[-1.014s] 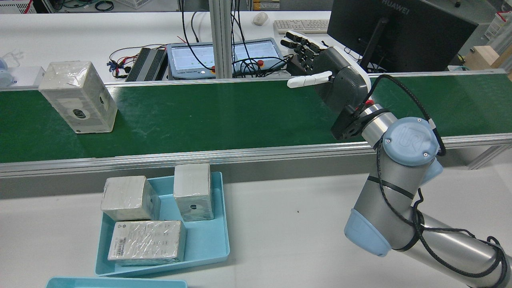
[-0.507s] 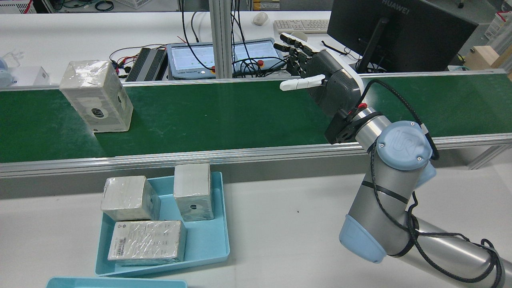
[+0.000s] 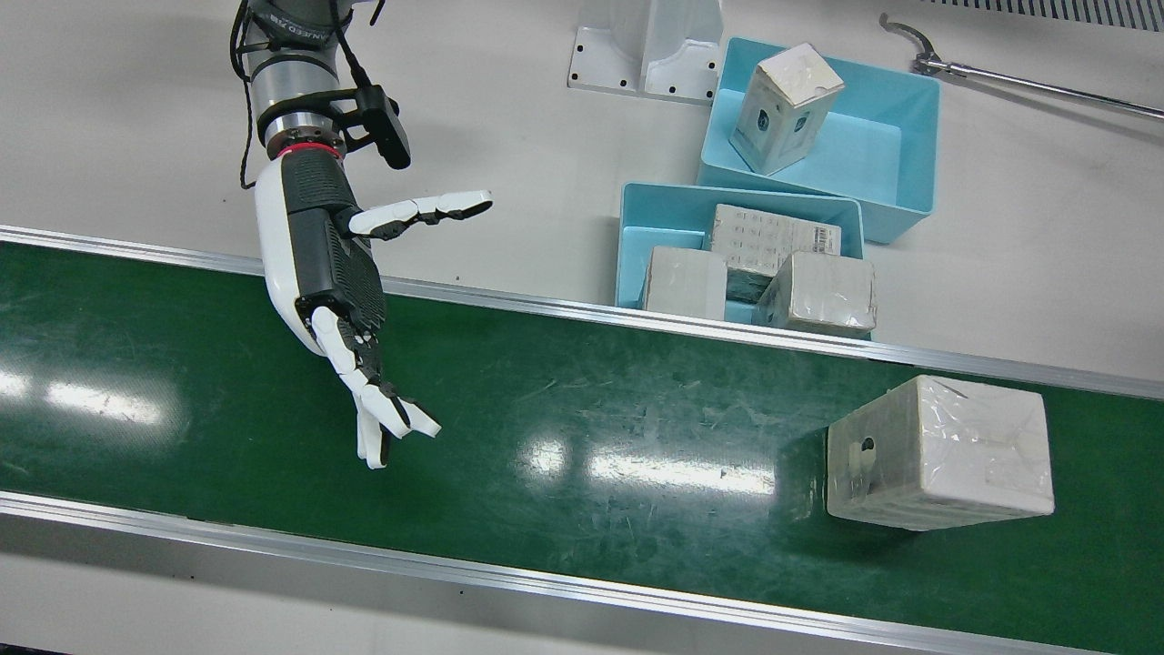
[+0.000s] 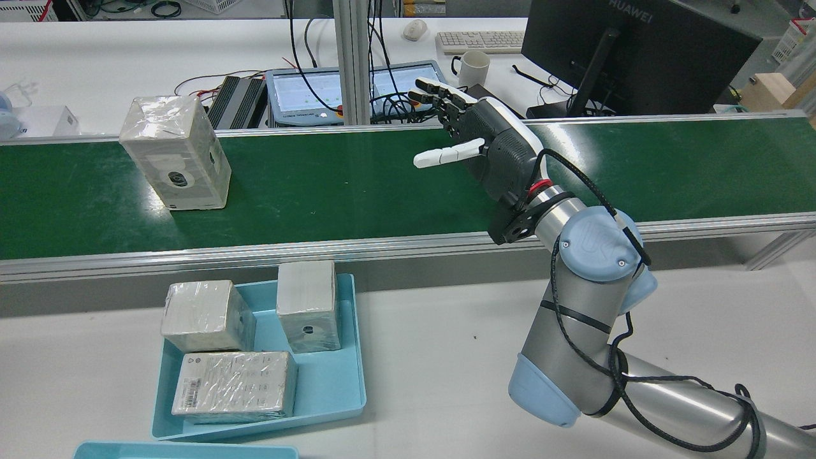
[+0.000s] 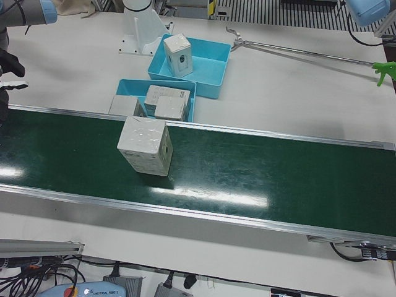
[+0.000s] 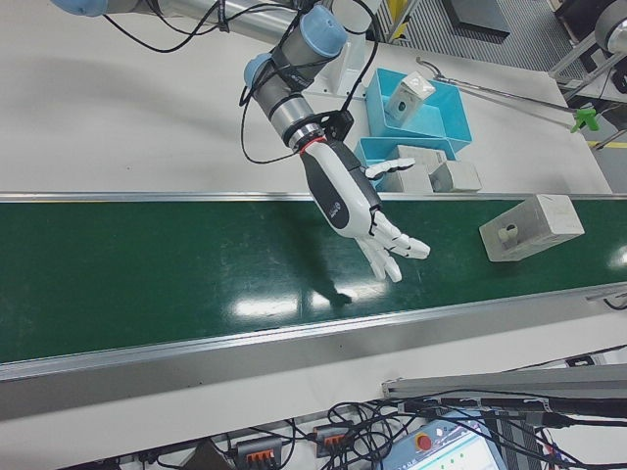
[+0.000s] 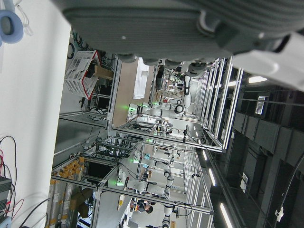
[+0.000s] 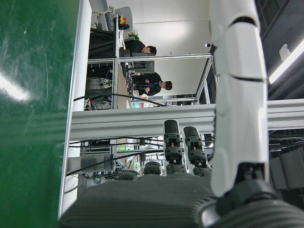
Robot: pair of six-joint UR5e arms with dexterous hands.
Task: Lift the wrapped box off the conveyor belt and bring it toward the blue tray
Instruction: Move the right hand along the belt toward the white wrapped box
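Wrapped box (image 3: 939, 452) standing on the green conveyor belt (image 3: 582, 428), clear of both aluminium side rails, a round dark mark on one face; in the rear view (image 4: 176, 152) toward the belt's left end, well apart from any hand. Right hand (image 3: 338, 273) raised above the belt's middle stretch, palm turned toward the box, fingers (image 3: 386, 414) extended and spread, thumb (image 3: 423, 210) splayed out to the side, nothing held; same hand in the rear view (image 4: 486, 148) and right-front view (image 6: 355, 201). Blue tray (image 4: 347, 376) on the white tabletop (image 4: 459, 357) just beside the belt's robot-side rail, holding three wrapped boxes: two upright near the rail (image 4: 308, 306), one flat (image 4: 234, 386) toward the robot. Second blue tray (image 3: 909, 136) touching the first, with one tilted wrapped box (image 3: 784, 107) inside. Left hand: only a close underside visible in its own camera (image 7: 180, 28); fingers' state cannot be told. Reach-grabber tool (image 5: 309, 57) lying on the tabletop past the trays
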